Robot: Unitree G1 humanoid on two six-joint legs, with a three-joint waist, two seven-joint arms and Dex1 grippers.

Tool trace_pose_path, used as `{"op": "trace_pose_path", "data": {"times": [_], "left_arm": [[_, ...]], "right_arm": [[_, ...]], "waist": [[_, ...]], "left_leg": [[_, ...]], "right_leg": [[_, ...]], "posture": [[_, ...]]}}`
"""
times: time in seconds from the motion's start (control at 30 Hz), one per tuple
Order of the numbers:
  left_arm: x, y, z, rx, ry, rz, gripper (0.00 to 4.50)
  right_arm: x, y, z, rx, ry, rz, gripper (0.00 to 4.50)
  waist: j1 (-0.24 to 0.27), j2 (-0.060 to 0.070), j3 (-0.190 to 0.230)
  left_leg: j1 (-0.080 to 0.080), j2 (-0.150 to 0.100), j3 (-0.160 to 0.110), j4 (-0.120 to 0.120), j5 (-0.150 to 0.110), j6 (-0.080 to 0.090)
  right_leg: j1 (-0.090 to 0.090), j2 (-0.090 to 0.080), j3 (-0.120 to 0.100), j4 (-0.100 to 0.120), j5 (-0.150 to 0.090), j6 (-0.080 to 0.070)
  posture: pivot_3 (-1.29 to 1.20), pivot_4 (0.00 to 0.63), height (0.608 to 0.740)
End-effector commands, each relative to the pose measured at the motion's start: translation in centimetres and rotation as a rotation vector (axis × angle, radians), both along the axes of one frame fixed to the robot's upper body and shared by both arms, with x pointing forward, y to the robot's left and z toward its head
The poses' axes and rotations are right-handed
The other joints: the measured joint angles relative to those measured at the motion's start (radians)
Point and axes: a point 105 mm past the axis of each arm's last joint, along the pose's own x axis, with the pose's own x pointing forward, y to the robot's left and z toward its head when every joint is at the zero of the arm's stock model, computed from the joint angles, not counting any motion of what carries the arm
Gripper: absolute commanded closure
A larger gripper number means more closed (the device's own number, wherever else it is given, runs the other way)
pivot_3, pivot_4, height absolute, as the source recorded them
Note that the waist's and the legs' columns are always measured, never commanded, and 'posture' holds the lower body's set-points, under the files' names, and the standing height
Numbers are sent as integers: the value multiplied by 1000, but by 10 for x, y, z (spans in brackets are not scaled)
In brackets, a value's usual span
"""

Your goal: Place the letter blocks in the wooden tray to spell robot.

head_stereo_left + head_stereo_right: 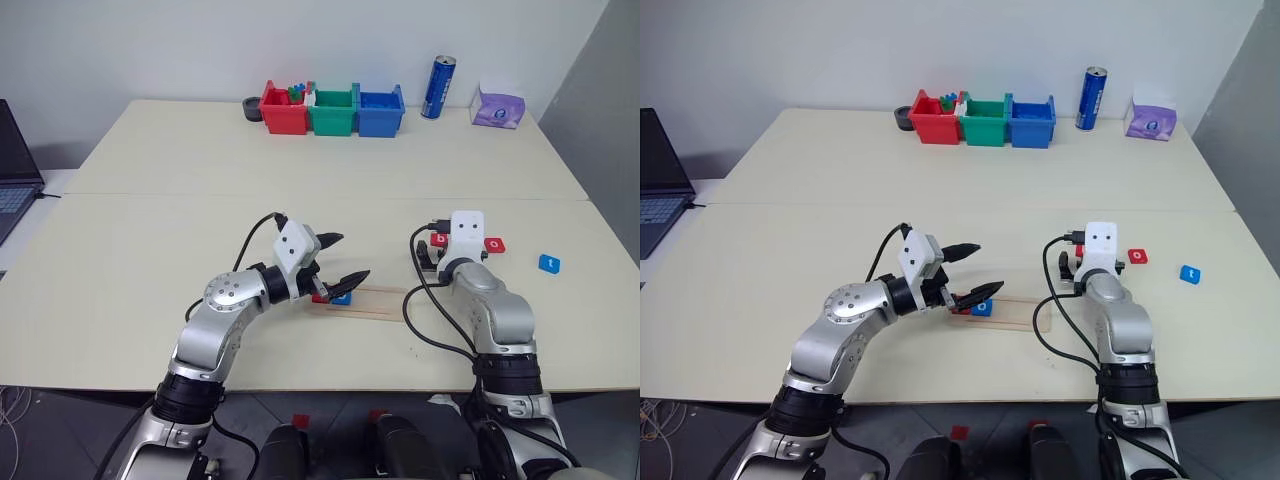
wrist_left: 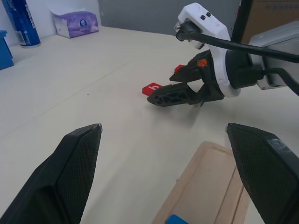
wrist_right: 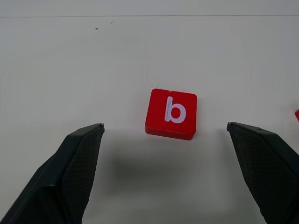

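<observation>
The wooden tray [image 1: 375,302] lies at the table's front centre, with a red block [image 1: 320,297] and a blue block [image 1: 342,297] at its left end. Their letters cannot be read. My left gripper [image 1: 355,256] hovers open well above the table, pointing level, holding nothing. To the right of the tray, a red "b" block [image 3: 171,113] lies flat on the table. My right gripper [image 3: 164,127] is open, with a finger on each side of it and not touching. Further right lie a red "o" block [image 1: 495,244] and a blue "t" block [image 1: 549,263].
Red [image 1: 284,110], green [image 1: 333,112] and blue [image 1: 380,112] bins stand at the table's far edge, with a blue can [image 1: 438,87] and a purple tissue pack [image 1: 498,106] to their right. A laptop [image 1: 15,170] sits at far left. My right wrist's black cable [image 1: 410,300] loops past the tray's right end.
</observation>
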Motion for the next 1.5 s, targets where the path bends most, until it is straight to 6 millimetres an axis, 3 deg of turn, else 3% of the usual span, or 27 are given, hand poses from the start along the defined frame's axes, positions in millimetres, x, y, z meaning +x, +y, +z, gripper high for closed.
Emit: {"op": "trace_pose_path", "data": {"times": [0.03, 0.37, 0.73, 0.9, 1.0, 1.23, 1.33, 1.5], "left_arm": [[-6, -6, 12, -12, -44, -32, 17], [-3, -9, 17, -14, -62, -28, 17], [-3, -10, 17, -13, -68, -16, 17], [-3, -11, 16, -11, -67, -17, 17], [-3, -10, 16, -8, -67, -19, 0], [-3, -10, 16, -2, -66, -21, 0], [-5, -10, 16, 0, -65, -27, 0], [-26, -16, 11, 32, -47, -145, 0]], "right_arm": [[10, -1, 15, 16, -62, -21, 0], [23, 4, 9, 7, -54, -34, 0], [26, -17, -1, 0, -27, -141, 0], [25, -18, -6, 30, -9, -152, 0], [23, -17, -7, 53, -14, -162, 598], [20, -13, -8, 45, -9, -144, 3057], [15, -11, -7, 30, 1, -120, 3035], [-18, -11, 6, -12, 25, -3, 3035]], "waist": [[0, 0, 0], [0, 0, 0], [0, 0, 0], [1, 0, 0], [0, 0, 0], [0, 0, 0], [0, 0, 0], [2, 0, 0]], "left_leg": [[0, 0, 0, 0, 0, 0], [0, 0, 0, 0, 0, 0], [0, 0, 0, 0, 0, 0], [0, 0, 0, 0, 0, 0], [0, 0, 0, 0, 0, 0], [0, 0, 0, 0, 0, 0], [0, 0, 0, 0, 0, 0], [-2, 0, -1, -1, 0, 0]], "right_leg": [[0, 0, 0, 0, 0, 0], [0, 0, 0, 0, 0, 0], [0, 0, 0, 0, 0, 0], [0, 0, 0, 0, 0, 0], [0, 0, 0, 0, 0, 0], [0, 0, 0, 0, 0, 0], [0, 0, 0, 0, 0, 0], [-1, 0, 0, -1, 0, 0]], "posture": [[0, 150, 740], [0, 150, 740], [0, 150, 740], [0, 150, 740], [0, 150, 740], [0, 150, 740], [0, 150, 740], [0, 150, 740]]}}
